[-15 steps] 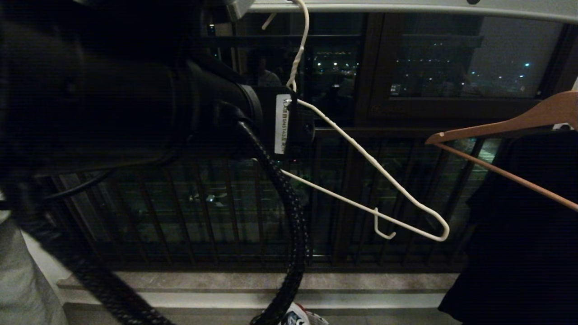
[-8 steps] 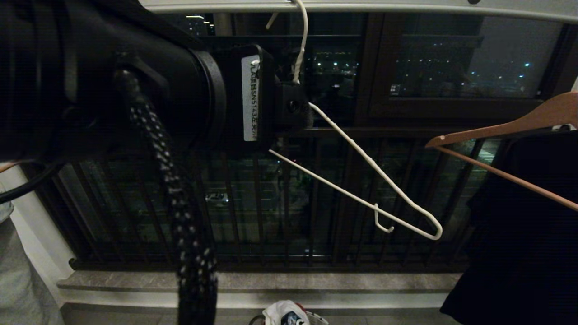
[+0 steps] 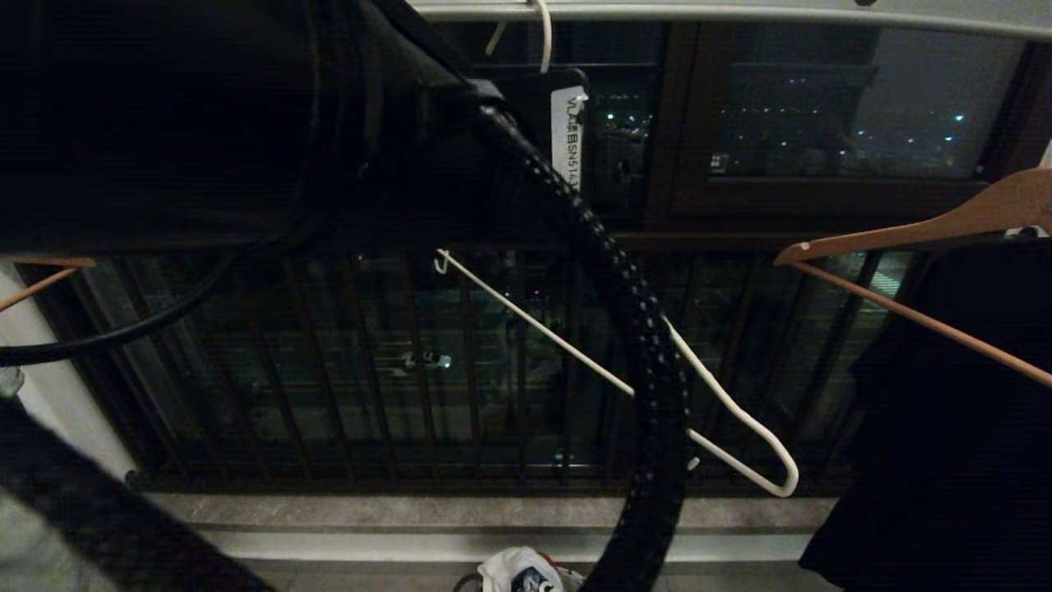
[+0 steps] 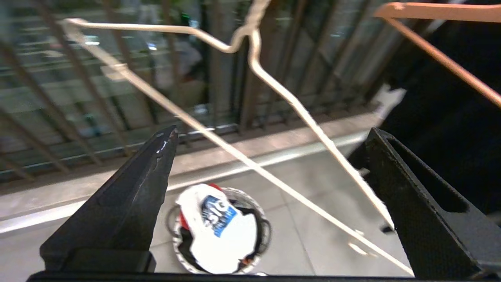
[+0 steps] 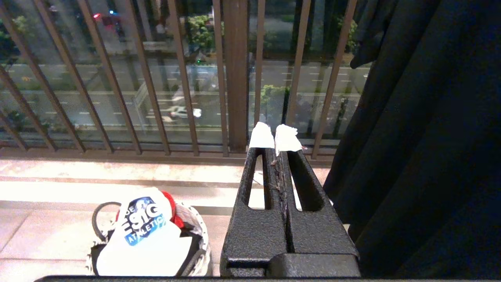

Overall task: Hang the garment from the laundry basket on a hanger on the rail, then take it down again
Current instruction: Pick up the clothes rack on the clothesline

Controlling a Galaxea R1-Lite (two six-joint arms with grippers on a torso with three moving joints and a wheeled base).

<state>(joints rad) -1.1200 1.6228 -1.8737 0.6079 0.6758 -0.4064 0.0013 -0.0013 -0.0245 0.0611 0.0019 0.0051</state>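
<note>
The white wire hanger (image 3: 575,353) hangs steeply tilted from the pale rail (image 3: 740,11), its low end at the right. My left arm fills the upper left of the head view, with its wrist close by the hanger's neck. In the left wrist view my left gripper (image 4: 272,135) is open wide; the hanger (image 4: 254,62) crosses the gap ahead of the fingers, held by neither. Far below on the floor the garment (image 4: 219,235), white with a blue graphic, lies in the laundry basket (image 4: 253,201). My right gripper (image 5: 274,137) is shut and empty, low beside the basket (image 5: 199,231) and garment (image 5: 145,235).
A brown wooden hanger (image 3: 904,226) carries a large black garment (image 3: 945,411) at the right, close to my right gripper. Another wooden hanger tip (image 3: 41,271) shows at the left. The dark balcony railing (image 3: 411,370) stands behind. A red cloth (image 5: 172,209) sits under the T-shirt.
My left arm has risen, its wrist now higher beside the hanger's neck. The hanger has tipped steeper, its low right end sinking. The right arm has not moved.
</note>
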